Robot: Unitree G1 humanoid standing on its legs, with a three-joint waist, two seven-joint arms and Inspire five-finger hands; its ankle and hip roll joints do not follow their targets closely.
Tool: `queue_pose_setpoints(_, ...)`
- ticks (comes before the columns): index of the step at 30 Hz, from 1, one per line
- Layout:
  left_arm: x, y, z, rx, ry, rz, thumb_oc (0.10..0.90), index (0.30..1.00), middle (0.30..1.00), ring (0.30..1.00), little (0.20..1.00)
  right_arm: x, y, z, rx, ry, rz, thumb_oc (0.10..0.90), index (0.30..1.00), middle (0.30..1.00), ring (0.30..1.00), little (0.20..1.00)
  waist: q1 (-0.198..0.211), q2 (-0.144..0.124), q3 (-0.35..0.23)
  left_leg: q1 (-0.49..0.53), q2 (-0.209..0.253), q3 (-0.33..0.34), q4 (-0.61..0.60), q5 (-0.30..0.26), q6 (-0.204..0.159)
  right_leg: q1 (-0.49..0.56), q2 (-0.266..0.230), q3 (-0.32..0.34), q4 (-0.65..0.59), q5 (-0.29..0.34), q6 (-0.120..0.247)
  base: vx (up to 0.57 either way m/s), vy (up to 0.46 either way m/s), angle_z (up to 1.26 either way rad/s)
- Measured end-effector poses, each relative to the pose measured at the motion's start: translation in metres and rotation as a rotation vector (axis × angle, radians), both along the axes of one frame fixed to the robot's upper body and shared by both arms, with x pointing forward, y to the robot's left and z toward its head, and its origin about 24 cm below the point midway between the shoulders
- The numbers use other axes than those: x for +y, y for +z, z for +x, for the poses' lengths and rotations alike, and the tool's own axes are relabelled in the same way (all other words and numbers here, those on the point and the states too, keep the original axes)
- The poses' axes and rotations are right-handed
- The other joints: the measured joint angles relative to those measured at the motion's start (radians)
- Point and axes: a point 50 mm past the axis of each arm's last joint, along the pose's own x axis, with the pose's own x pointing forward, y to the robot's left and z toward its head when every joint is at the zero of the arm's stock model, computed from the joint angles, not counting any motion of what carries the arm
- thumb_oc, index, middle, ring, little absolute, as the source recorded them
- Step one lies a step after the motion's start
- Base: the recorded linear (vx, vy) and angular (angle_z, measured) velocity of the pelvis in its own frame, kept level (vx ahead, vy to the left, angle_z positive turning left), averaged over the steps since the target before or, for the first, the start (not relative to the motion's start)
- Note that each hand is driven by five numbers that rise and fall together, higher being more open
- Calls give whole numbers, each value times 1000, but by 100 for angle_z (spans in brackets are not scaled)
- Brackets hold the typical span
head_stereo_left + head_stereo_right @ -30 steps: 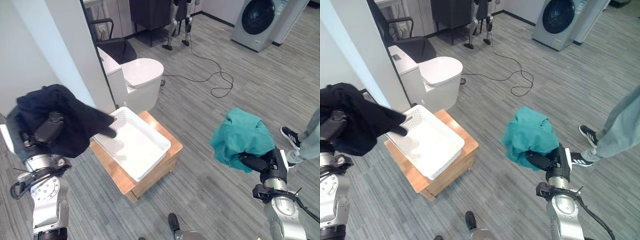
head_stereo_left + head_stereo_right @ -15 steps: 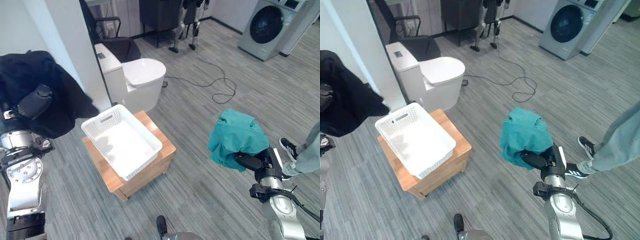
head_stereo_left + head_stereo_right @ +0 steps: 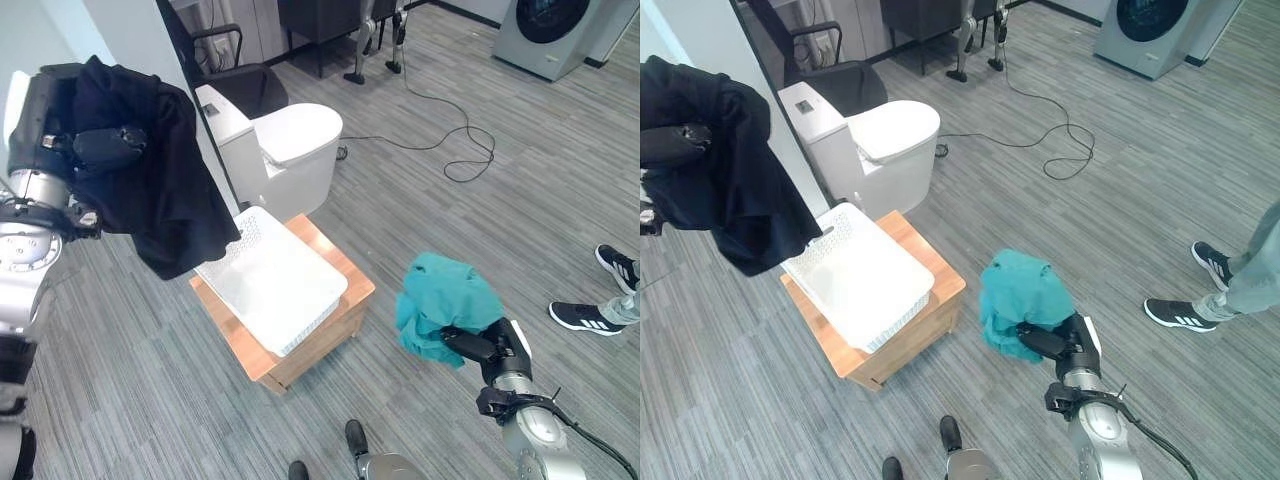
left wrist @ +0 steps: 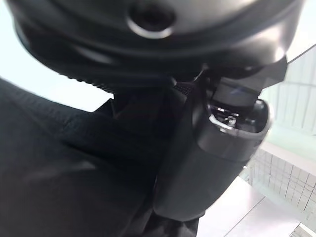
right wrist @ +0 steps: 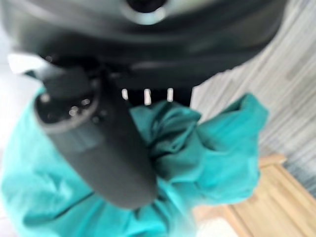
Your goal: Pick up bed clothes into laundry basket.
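Observation:
A black garment hangs from my left hand, raised high at the left, its lower edge over the near-left corner of the white laundry basket. In the left wrist view the hand is curled into the dark cloth. My right hand is low at the right, shut on a bunched teal garment held above the floor, to the right of the basket. The right wrist view shows its thumb pressed into the teal cloth. The basket sits on a low wooden stand with nothing in it.
A white toilet stands right behind the basket, beside a white wall panel. A black chair is further back. A black cable lies on the grey plank floor. A person's shoes are at the right edge.
My left hand has lifted the black garment higher, so it now hangs over the basket's corner. The right hand with the teal garment has sunk lower. The camera has shifted.

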Motion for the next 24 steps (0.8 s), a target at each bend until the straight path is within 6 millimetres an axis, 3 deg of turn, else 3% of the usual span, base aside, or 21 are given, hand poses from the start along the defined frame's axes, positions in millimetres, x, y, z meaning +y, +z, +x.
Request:
queue_pose_setpoints(13,-25,-3,21,141,-116,142,400,300,300,300,300,-3,-6,0,27,-10,-1,400,300,300,300,300,-24,0,-1,-6,9,17,-1,-2,-3,-10,15,6,-1,-3,6,0,1,-1)
queue_pose_setpoints(24,-10,-34,30,334,-53,197,400,300,300,300,300,0,-7,1,29,0,7,400,300,300,300,300,-29,8,-8,-22,13,26,0,-1,-3,-33,24,20,0,13,-5,3,-1,-5)
